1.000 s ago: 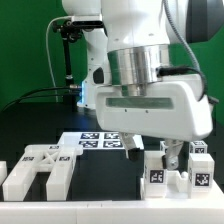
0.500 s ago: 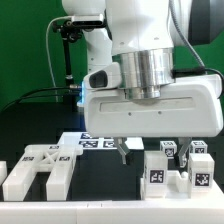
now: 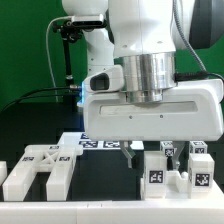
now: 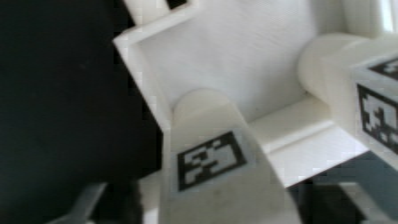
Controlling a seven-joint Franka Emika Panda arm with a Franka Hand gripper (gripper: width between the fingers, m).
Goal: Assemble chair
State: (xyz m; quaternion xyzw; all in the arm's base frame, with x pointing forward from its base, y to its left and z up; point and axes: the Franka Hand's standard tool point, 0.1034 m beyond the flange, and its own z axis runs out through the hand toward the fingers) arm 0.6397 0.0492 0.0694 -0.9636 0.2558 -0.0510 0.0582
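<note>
End effector [image 3: 151, 153] around one chair post [image 4: 217, 150]

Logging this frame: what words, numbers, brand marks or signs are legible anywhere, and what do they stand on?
No words, numbers or brand names can be read in either view.
The only markings are black-and-white square tags, which are patterns and not text. They stand on the white chair pieces, on the white post in the wrist view, and on the marker board.
</note>
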